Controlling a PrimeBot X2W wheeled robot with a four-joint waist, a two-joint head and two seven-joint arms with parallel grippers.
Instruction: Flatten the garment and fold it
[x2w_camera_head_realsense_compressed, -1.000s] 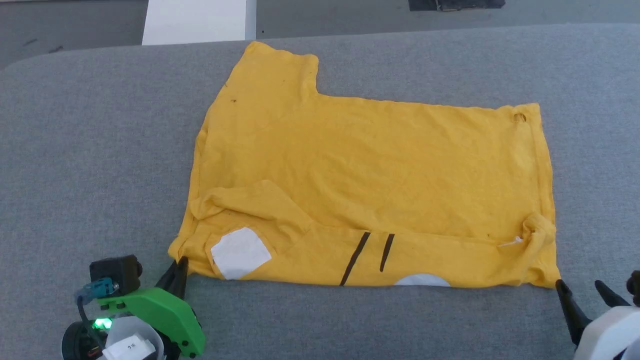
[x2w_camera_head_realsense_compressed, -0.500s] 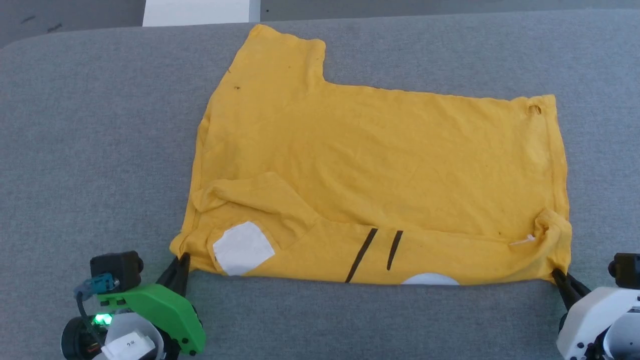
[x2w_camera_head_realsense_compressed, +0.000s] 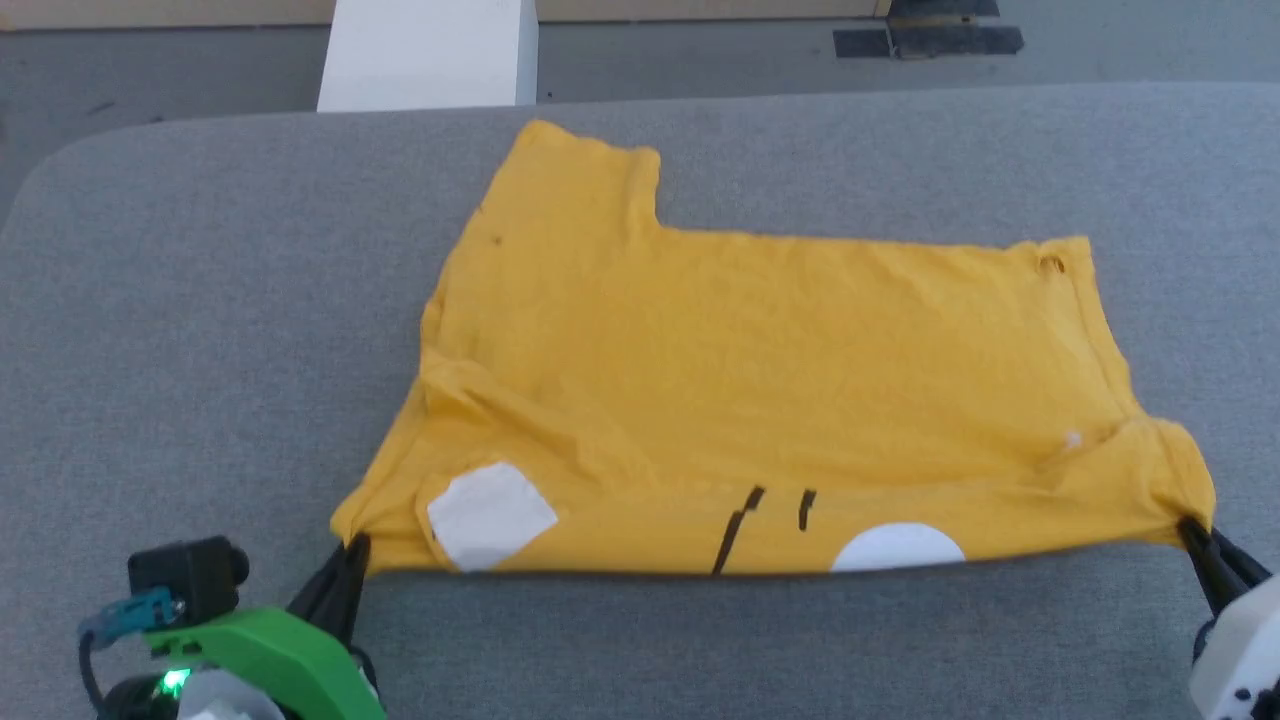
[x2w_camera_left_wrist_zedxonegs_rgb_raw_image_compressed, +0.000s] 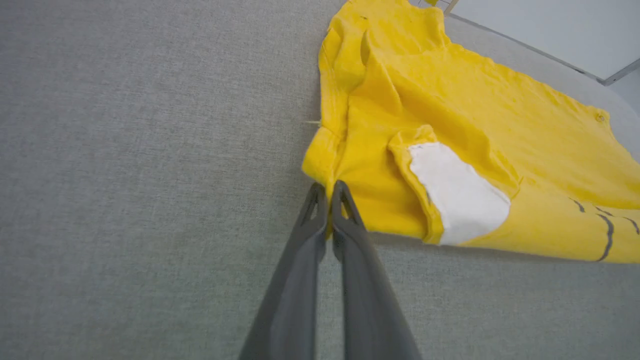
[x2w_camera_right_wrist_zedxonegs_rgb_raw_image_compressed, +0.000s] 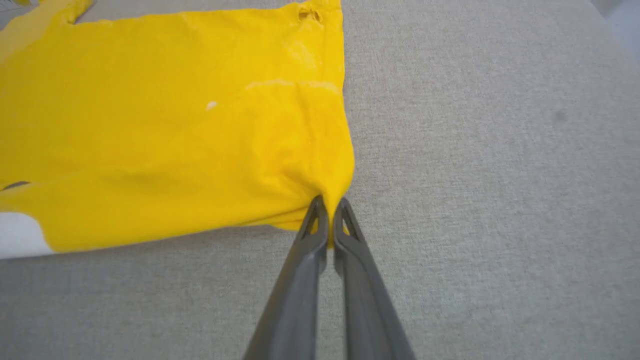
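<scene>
The garment (x2w_camera_head_realsense_compressed: 760, 370) is a bright yellow T-shirt spread across the grey table, with white patches and black stripe marks along its near edge. Its near edge is lifted off the table and stretched between my two grippers. My left gripper (x2w_camera_head_realsense_compressed: 352, 548) is shut on the near left corner of the garment (x2w_camera_left_wrist_zedxonegs_rgb_raw_image_compressed: 360, 165), seen at the left gripper (x2w_camera_left_wrist_zedxonegs_rgb_raw_image_compressed: 327, 186) in the wrist view. My right gripper (x2w_camera_head_realsense_compressed: 1190, 527) is shut on the near right corner of the garment (x2w_camera_right_wrist_zedxonegs_rgb_raw_image_compressed: 175, 125), the cloth bunching at the right gripper (x2w_camera_right_wrist_zedxonegs_rgb_raw_image_compressed: 330, 202).
The grey fabric table (x2w_camera_head_realsense_compressed: 200, 300) runs wide to the left, right and near side of the shirt. Beyond its far edge stand a white block (x2w_camera_head_realsense_compressed: 430, 55) and a dark object (x2w_camera_head_realsense_compressed: 925, 35) on the floor.
My right gripper went from open beside the near right corner to shut on it. The near edge has risen and pulled taut, smoothing the folded flap. The head camera has shifted.
</scene>
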